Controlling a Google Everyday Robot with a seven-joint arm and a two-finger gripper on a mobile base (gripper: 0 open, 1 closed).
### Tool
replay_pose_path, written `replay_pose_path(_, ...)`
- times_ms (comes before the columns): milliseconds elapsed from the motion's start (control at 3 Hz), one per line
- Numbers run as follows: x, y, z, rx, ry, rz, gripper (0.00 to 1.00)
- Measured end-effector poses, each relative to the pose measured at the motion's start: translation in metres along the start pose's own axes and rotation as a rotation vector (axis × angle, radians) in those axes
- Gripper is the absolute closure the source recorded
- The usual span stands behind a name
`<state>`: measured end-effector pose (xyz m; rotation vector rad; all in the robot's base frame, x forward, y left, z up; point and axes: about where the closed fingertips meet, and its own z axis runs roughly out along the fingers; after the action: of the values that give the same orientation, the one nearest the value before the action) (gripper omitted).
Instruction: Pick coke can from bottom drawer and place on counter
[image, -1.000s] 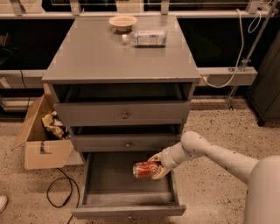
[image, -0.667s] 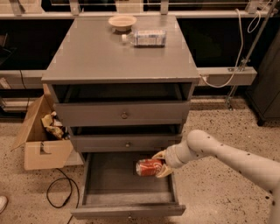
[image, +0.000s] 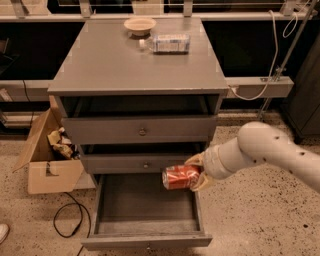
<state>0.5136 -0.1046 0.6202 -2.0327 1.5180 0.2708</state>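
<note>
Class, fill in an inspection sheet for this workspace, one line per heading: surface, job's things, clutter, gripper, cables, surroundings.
Surface: counter, grey and flat, with clutter only near the back edge.
Job's things: coke can held on its side above the open bottom drawer, not yet on the counter.
Clutter: bowl and a plastic bottle lying on its side, both on the counter.
Gripper: gripper shut on the can, over the drawer's right side.
Cables: black cable looped on the floor left of the drawer; white cable hanging at right.
Surroundings: open cardboard box left of the cabinet; speckled floor.
</note>
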Motion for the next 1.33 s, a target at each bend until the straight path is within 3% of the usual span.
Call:
replay_pose_path(333, -0.037, -0.032, -0.042, 0.005, 0.030, -0.077, 1.00)
replay_pose_path(667, -0.041, -0.036, -0.048, 0.005, 0.032, -0.084, 1.00)
replay_pose_path(1000, -0.054, -0.059, -0.066, 0.008, 0.010, -0.104, 1.00)
replay_pose_path(1333, -0.079, -0.117, -0.130, 0.038, 0.030, -0.156, 1.00)
